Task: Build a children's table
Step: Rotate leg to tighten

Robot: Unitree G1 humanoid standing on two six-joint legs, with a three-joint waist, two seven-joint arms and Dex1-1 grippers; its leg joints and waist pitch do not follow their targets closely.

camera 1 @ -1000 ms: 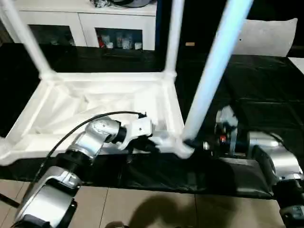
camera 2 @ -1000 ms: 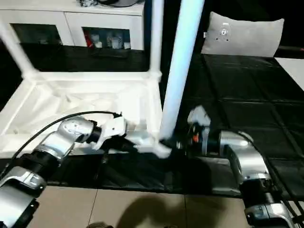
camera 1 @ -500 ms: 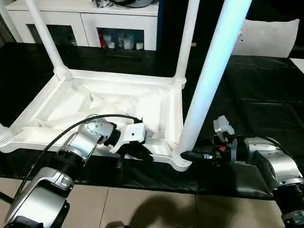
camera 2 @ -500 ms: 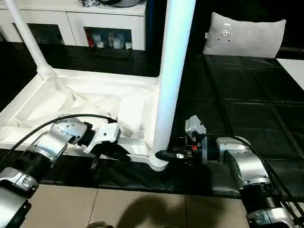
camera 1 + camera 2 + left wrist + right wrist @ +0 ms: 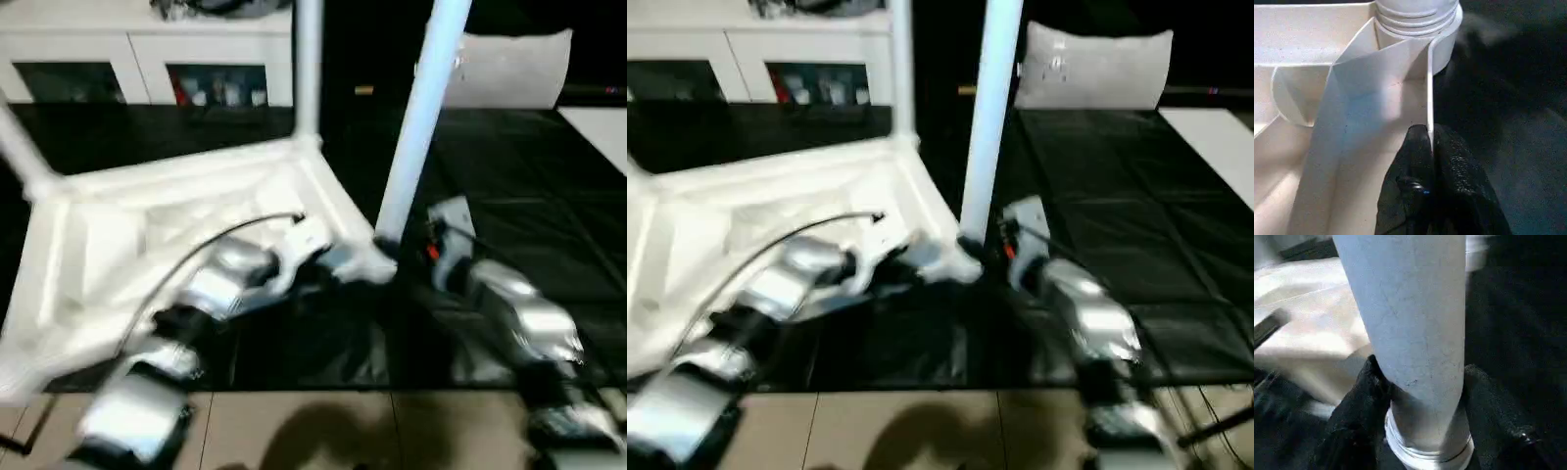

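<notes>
Gripping the rim wall of the upturned table top (image 5: 167, 211), the left gripper (image 5: 1431, 142) has its two black fingers (image 5: 1410, 161) pinched tight on the thin white edge, one inside the wall and one outside, just beside the round corner socket (image 5: 1418, 19). The children's table lies upside down on a black-covered surface (image 5: 509, 196) (its ribbed underside facing up), with the near corner between the robot's two silver forearms. The right gripper (image 5: 1420, 396) stands with its fingers (image 5: 1359, 401) about half apart on either side of the near leg (image 5: 416, 117), close above the point where that leg enters its socket; the pads appear to press the leg's sides, though the head views are too smeared to confirm it. That leg rises upright and leans slightly toward the right arm. A second leg (image 5: 308, 69) stands at the far corner of the top, and a third (image 5: 22, 157) leans up from the corner on the left arm's side. Behind the surface stands a white cabinet (image 5: 147, 59) with glass-fronted shelves, and a pale cushion (image 5: 514, 69) sits at the back on the right arm's side. Tan floor tiles (image 5: 294, 431) show along the near edge.
</notes>
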